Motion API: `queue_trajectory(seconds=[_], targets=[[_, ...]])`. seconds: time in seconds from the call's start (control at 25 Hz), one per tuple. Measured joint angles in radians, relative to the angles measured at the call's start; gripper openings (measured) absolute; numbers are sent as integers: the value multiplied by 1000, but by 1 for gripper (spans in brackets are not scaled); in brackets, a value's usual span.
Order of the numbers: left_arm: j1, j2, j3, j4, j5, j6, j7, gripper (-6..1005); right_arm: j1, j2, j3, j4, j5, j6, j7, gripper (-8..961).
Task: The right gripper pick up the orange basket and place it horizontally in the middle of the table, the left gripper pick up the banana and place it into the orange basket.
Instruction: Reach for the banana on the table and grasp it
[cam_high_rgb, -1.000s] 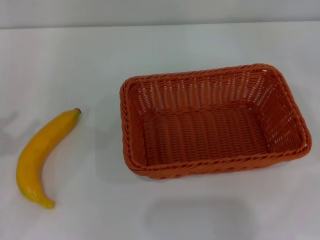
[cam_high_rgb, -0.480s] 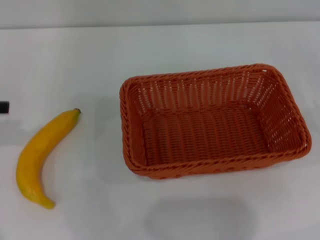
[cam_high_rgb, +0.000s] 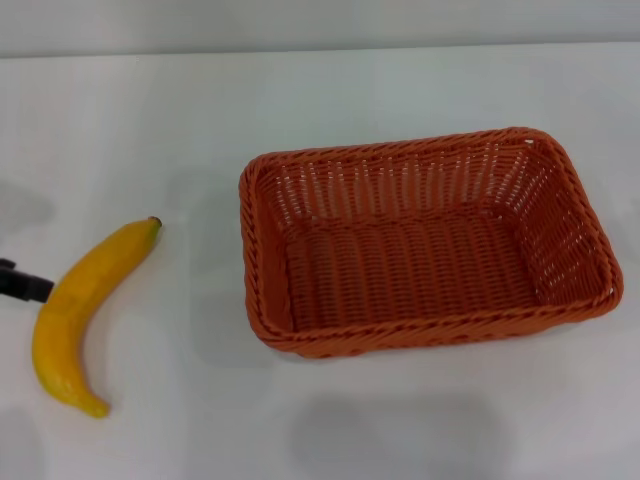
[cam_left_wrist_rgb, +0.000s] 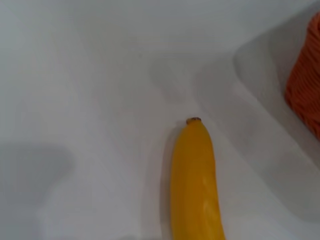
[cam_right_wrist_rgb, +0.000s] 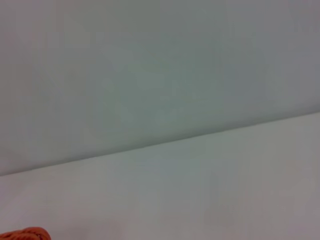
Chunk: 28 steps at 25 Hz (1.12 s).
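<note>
The orange basket (cam_high_rgb: 425, 242) sits lengthwise across the middle-right of the white table (cam_high_rgb: 200, 120), empty inside. A yellow banana (cam_high_rgb: 85, 310) lies on the table at the far left, its dark stem tip pointing toward the back. In the left wrist view the banana (cam_left_wrist_rgb: 196, 185) fills the lower middle, with a corner of the basket (cam_left_wrist_rgb: 306, 95) at the edge. A black tip of my left gripper (cam_high_rgb: 22, 284) pokes in from the left edge, just beside the banana's middle. The right gripper is out of view; its wrist view shows only a sliver of basket rim (cam_right_wrist_rgb: 22, 234).
The table's far edge meets a pale wall (cam_high_rgb: 320, 25) at the back. Bare white tabletop lies between the banana and the basket and in front of both.
The black tip of my left gripper has come in from the left edge, lower and closer to the banana than half a second ago. Banana and basket have not moved.
</note>
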Motion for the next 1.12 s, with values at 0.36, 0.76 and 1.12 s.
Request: queue_trajectory(seconds=[0.36,0.76,1.12], targets=[[0,-39,39,114,10,120,1,634,-6,2,1,17,0,-1,-11,365],[4,-56,49,175,35,181,-10,618,-5,2,-2,22,-7,-21,-11,367],[-12,-65,50,215,38,229,-18,603,-2,-4,-1,40,-9,-45,-13,369]])
